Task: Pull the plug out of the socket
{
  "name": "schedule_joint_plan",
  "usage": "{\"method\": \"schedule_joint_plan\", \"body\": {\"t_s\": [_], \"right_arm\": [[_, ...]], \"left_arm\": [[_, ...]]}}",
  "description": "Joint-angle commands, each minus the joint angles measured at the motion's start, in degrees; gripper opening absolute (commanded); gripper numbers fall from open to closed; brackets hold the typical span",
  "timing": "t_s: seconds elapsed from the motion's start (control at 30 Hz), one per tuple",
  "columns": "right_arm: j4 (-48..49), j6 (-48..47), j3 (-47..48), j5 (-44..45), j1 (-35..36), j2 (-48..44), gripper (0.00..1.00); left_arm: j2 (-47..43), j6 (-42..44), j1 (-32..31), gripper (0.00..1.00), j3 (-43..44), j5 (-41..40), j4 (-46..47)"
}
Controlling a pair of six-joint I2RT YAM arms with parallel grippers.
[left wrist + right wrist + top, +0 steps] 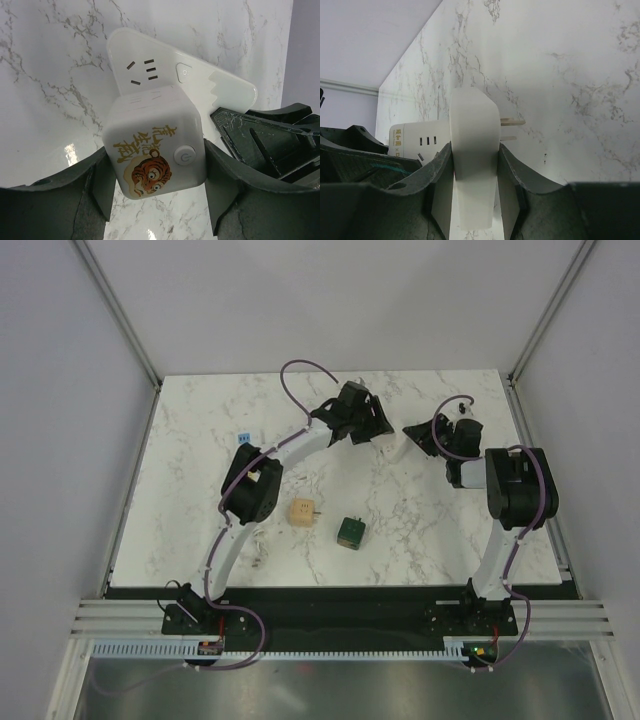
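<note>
A white cube plug [155, 145] with a tiger picture and a round button sits between the fingers of my left gripper [156, 170], which is shut on its two sides. Its far face lies against a flat white socket adapter [150, 55] with slot holes and a small switch. I cannot tell if the two are still joined. My right gripper [475, 165] is shut on that adapter [472, 120], whose two bare prongs [512, 121] point away from the cube [417, 141]. In the top view both grippers, left [375, 428] and right [420, 435], meet at the adapter [396, 448].
A beige cube [302, 511] and a dark green cube [351, 532] lie on the marble table [450, 540] nearer the arm bases. A small blue item [243, 436] lies at the left. White walls close the table in on three sides.
</note>
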Motion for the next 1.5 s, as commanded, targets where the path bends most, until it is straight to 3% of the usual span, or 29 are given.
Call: {"method": "schedule_joint_plan", "body": {"t_s": [0.0,0.43,0.73,0.93,1.13,1.23,1.37,1.47], "right_arm": [[-2.1,-2.8,1.5,4.4,-0.3,-1.1,0.00],[-2.3,-3.3,1.7,4.5,-0.3,-1.1,0.00],[-2.9,-3.8,2.2,4.8,-0.3,-0.9,0.00],[-2.7,-3.9,2.3,4.4,-0.3,-0.6,0.00],[-2.7,-4.0,2.6,4.0,-0.3,-0.5,0.00],[-2.9,-4.1,2.8,4.0,-0.3,-0.3,0.00],[-3.3,-4.4,2.9,4.3,-0.3,-0.3,0.00],[-3.9,-4.8,2.9,4.7,-0.3,-0.4,0.00]], "left_arm": [[-10.2,2.5,-2.1,0.02,0.8,-0.1,0.3],[-12.2,0.0,-1.6,0.02,-2.7,3.8,0.7],[-15.6,-6.0,-1.6,0.02,-7.5,-4.6,0.7],[-15.4,-9.1,-1.5,0.02,-7.4,-2.1,0.7],[-16.8,-0.3,-2.9,0.02,-4.0,-10.2,-4.0],[-17.2,0.5,-2.9,0.02,-4.4,-8.5,-4.1],[-17.4,-4.0,-1.2,0.02,-7.9,1.1,0.4],[-18.4,-4.2,-1.2,0.02,-9.4,0.9,1.9]]}}
